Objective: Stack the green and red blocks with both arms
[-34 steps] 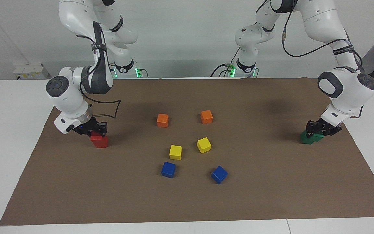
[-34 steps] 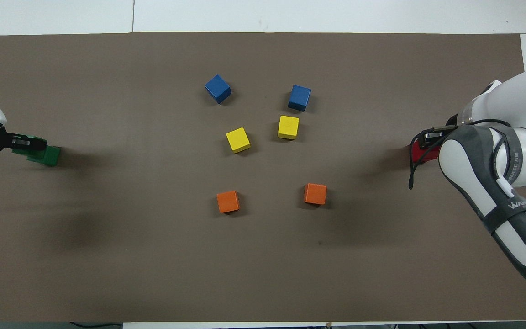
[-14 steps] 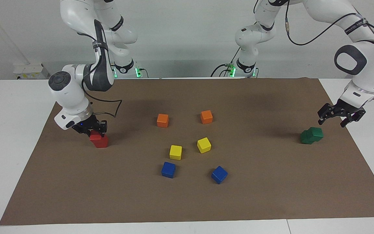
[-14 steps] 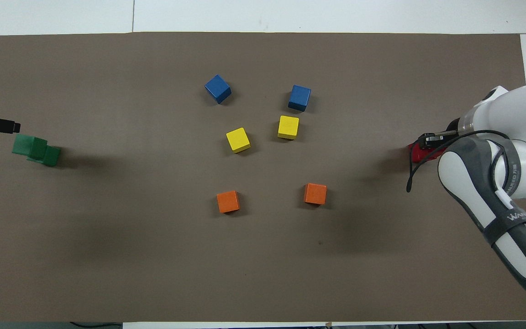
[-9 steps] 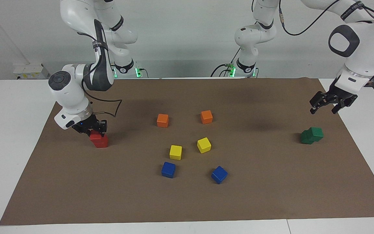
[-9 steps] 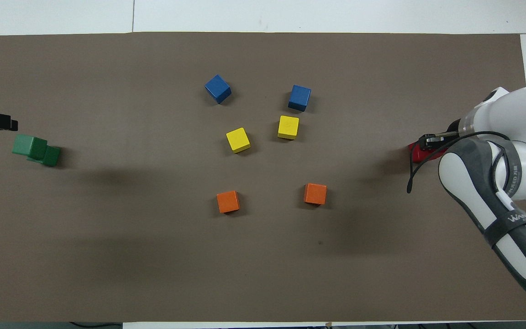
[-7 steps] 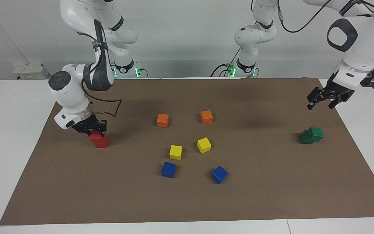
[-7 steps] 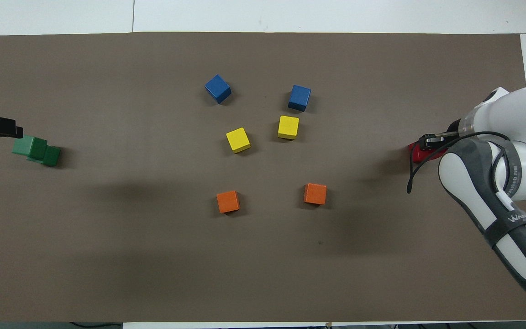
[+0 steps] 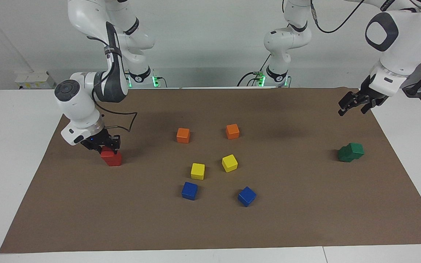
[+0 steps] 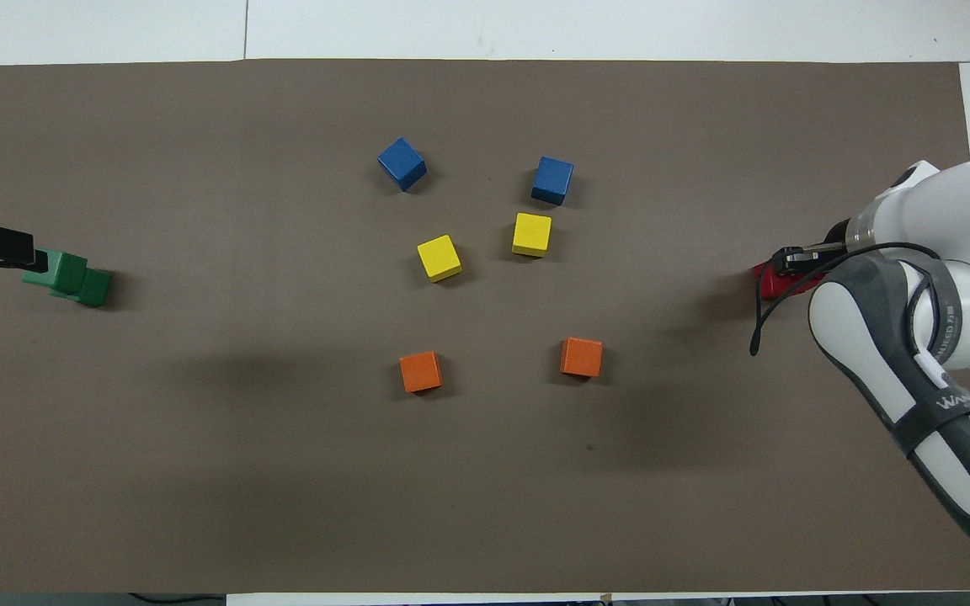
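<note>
red blocks: two matte cubes, one set on the other, at the right arm's end of the brown mat. the upper cube sits slightly off-square on the lower. green blocks: two matte dark cubes at the left arm's end, the upper one skewed and overhanging the lower toward the robots. both pairs appear stacked, loosely.

right gripper: directly on top of the red stack, fingers down around the upper cube. whether they grip it or have begun to let go cannot be told. the controlling relation is vertical: the stack lies straight beneath this gripper, so a clean exit is judged to be straight up; a sideways drift would likely drag the offset top cube.

left gripper: raised in the air over the mat's edge, well apart from the green stack, jaws spread, holding nothing.

cubes have no long axis; faces flat, edges sharp, surfaces dull.

other items: orange cubes, yellow cubes and blue cubes, single, mid-mat, clear of both stacks.
</note>
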Robot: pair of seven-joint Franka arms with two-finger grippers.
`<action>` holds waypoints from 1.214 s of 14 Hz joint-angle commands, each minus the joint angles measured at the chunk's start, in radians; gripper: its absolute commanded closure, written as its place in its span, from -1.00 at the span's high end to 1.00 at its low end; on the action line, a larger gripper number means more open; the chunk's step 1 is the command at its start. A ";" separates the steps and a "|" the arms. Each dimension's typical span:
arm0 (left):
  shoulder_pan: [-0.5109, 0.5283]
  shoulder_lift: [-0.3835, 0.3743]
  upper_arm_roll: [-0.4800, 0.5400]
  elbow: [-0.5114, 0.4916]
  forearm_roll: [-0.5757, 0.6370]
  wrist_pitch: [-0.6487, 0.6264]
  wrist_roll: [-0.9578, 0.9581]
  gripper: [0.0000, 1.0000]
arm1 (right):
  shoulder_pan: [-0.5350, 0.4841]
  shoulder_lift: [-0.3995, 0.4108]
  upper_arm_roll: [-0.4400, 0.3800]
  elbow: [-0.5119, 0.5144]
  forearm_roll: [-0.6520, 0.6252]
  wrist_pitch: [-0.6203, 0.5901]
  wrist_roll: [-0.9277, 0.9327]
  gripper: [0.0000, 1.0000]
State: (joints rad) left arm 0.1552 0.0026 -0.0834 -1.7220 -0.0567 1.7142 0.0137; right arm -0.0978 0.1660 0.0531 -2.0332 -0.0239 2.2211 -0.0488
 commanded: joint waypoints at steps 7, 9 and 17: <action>-0.115 -0.012 0.065 0.016 0.032 -0.009 -0.040 1.00 | -0.011 -0.022 0.004 -0.027 -0.002 0.028 -0.017 1.00; -0.117 -0.012 0.063 0.018 0.060 -0.015 -0.035 1.00 | -0.011 -0.022 0.004 -0.024 -0.002 0.028 -0.017 1.00; -0.121 -0.012 0.063 0.059 0.084 -0.059 -0.026 1.00 | 0.006 -0.031 0.008 0.037 -0.002 -0.017 0.036 1.00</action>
State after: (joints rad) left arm 0.0521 0.0012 -0.0375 -1.6758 0.0107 1.6852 -0.0169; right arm -0.0964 0.1619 0.0541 -2.0122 -0.0237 2.2258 -0.0440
